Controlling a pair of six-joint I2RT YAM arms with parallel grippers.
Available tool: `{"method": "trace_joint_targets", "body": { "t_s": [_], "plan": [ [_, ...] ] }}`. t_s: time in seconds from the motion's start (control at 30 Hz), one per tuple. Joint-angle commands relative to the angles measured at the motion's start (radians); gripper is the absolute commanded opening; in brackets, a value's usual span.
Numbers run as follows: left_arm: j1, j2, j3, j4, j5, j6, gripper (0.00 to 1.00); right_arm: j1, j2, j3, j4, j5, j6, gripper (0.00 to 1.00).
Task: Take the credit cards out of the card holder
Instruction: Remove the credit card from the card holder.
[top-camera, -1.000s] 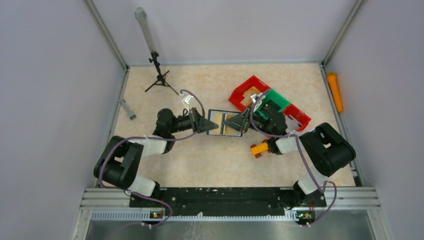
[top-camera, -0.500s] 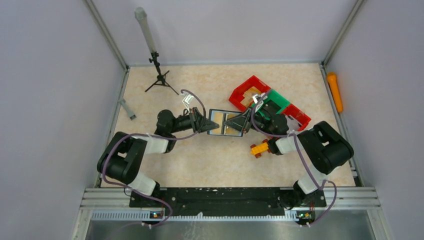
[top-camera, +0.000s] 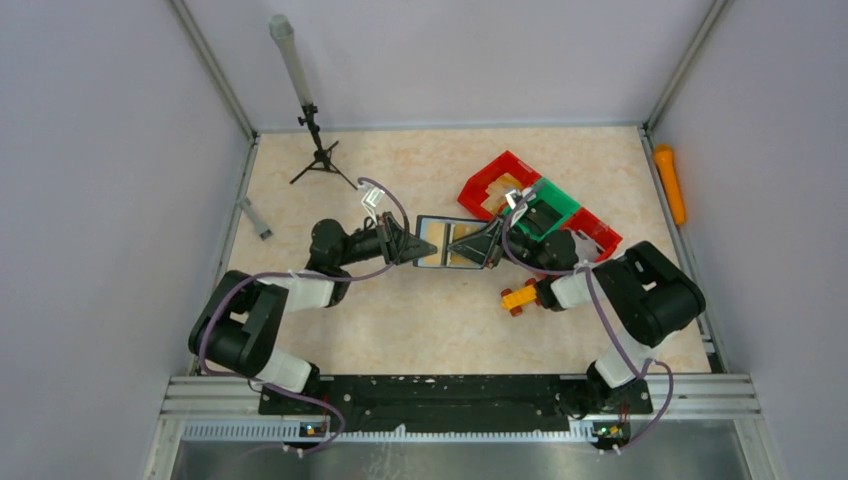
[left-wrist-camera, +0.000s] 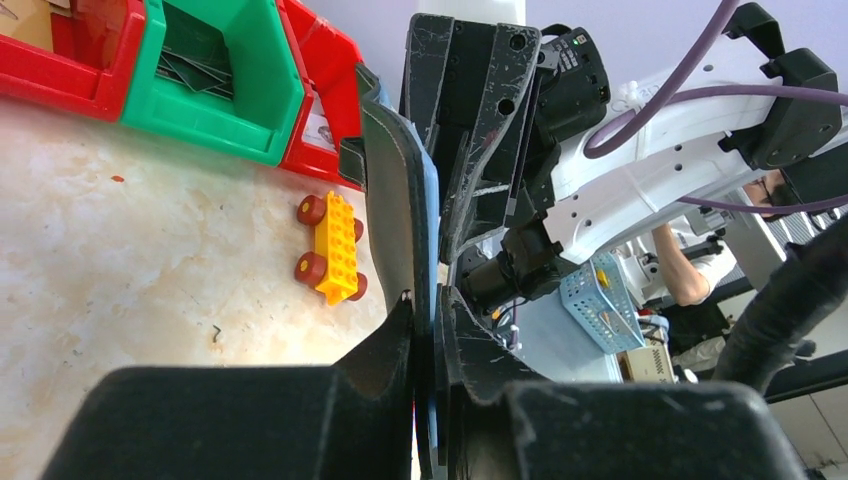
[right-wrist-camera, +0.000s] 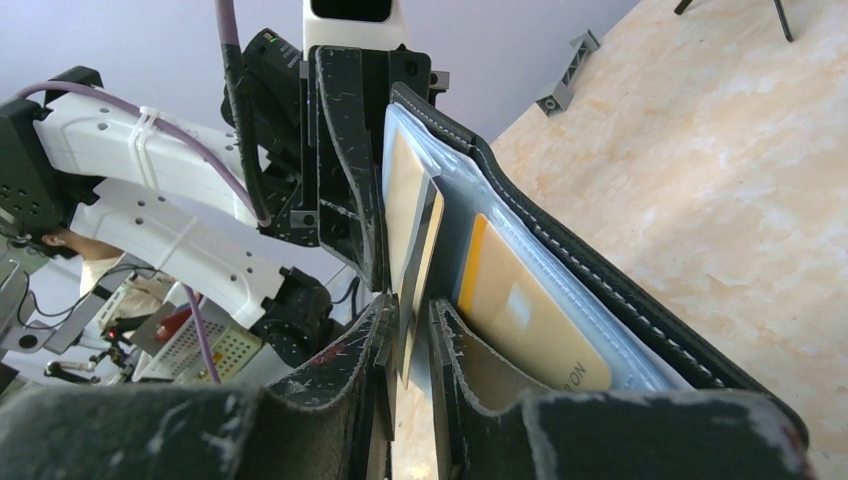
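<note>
Right gripper (right-wrist-camera: 408, 335) reaches for stiff, likely slick credit card (right-wrist-camera: 420, 260) at its exposed edge; left gripper (left-wrist-camera: 428, 305) clamps soft card holder (left-wrist-camera: 395, 200) opposite.

Locate the card holder (top-camera: 452, 245) over the middle of the desk (top-camera: 400, 330), between the left gripper (top-camera: 412, 243), jaws on its left edge, and the right gripper (top-camera: 490, 243), jaws at its middle. Cards (right-wrist-camera: 520, 310) sit in its pockets. Bins (top-camera: 485, 174) lie behind the right gripper, a toy car (top-camera: 520, 296) before it. A tripod (top-camera: 318, 150) stands by the far left corner.
</note>
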Motion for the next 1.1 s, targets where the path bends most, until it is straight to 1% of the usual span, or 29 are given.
{"method": "trace_joint_targets", "body": {
  "t_s": [0.0,0.07,0.17,0.23,0.4,0.43,0.53,0.6,0.7,0.73,0.77,0.87,0.93,1.07],
  "plan": [
    [-0.001,-0.054,-0.003,0.043,-0.002,0.032,0.12,-0.006,0.009,-0.008,0.066,-0.015,-0.012,0.19],
    [-0.001,-0.058,-0.004,0.035,-0.005,0.040,0.12,-0.005,0.011,-0.009,0.068,-0.018,-0.014,0.19],
    [-0.001,-0.050,0.000,0.029,-0.003,0.041,0.12,-0.006,0.010,-0.006,0.072,-0.024,-0.012,0.14],
    [-0.001,-0.043,0.003,0.029,0.000,0.039,0.13,-0.006,0.009,-0.005,0.078,-0.028,-0.013,0.14],
    [0.000,-0.045,0.006,0.018,0.002,0.048,0.18,-0.003,0.010,0.001,0.072,-0.035,-0.015,0.00],
    [-0.001,-0.046,0.007,0.013,0.002,0.051,0.20,-0.002,0.009,0.000,0.072,-0.035,-0.016,0.00],
    [0.001,-0.060,0.003,0.009,0.003,0.060,0.31,-0.002,-0.011,-0.001,0.015,-0.012,-0.047,0.00],
    [0.003,-0.075,-0.002,-0.007,-0.002,0.072,0.32,-0.002,-0.026,-0.003,-0.030,0.001,-0.070,0.00],
    [0.006,-0.101,-0.010,-0.034,-0.014,0.093,0.32,-0.002,-0.031,-0.002,-0.046,0.006,-0.079,0.00],
    [0.008,-0.109,-0.011,-0.043,-0.018,0.099,0.31,-0.002,-0.028,-0.001,-0.048,0.006,-0.079,0.00],
    [0.009,-0.115,-0.014,-0.047,-0.021,0.104,0.28,-0.002,-0.025,0.001,-0.049,0.004,-0.075,0.00],
    [0.013,-0.131,-0.027,-0.048,-0.040,0.110,0.13,-0.002,-0.013,0.003,-0.030,-0.001,-0.063,0.00],
    [0.017,-0.142,-0.037,-0.048,-0.052,0.115,0.05,-0.002,-0.013,0.003,-0.034,-0.001,-0.064,0.00],
    [0.031,-0.171,-0.056,-0.032,-0.070,0.111,0.00,-0.003,-0.013,0.003,-0.046,0.005,-0.068,0.00]
  ]
}}
